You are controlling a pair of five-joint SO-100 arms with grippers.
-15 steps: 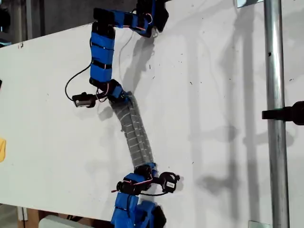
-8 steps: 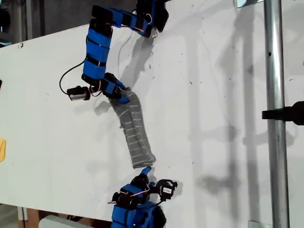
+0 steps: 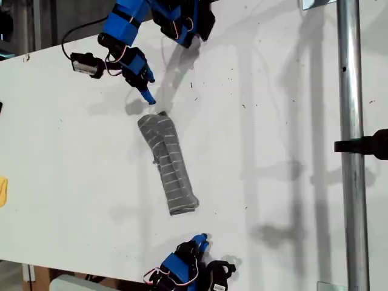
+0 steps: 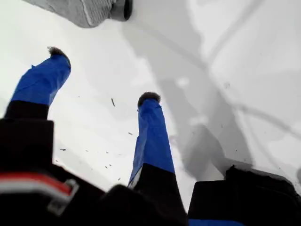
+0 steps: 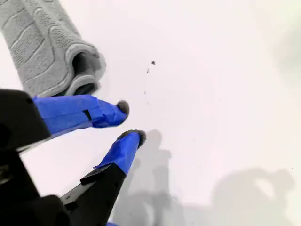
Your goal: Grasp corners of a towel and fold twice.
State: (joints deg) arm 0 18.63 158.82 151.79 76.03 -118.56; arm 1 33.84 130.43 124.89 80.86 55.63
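Note:
The towel [image 3: 170, 163] lies on the white table [image 3: 273, 121] as a narrow grey striped strip, folded over itself. Its corners are lost in the folds. My first gripper [image 3: 147, 88] hovers open just beyond the strip's upper end in the exterior view, apart from it. In the first wrist view that end of the towel [image 4: 80, 9] sits past the spread fingers of my first gripper [image 4: 104, 75]. My second gripper [image 3: 199, 241] is off the strip's lower end. Its tips show a small gap, open and holding nothing [image 5: 130, 122], beside the looped towel end [image 5: 42, 42].
A metal pole [image 3: 350, 151] with a black clamp [image 3: 364, 145] stands at the exterior view's right. A yellow object [image 3: 2, 191] shows at the exterior view's left edge. The table's edge runs just below my second arm in the exterior view.
Both grippers have let go of the towel's ends and pulled away, the first upward and the second downward in the exterior view. The towel has settled flat.

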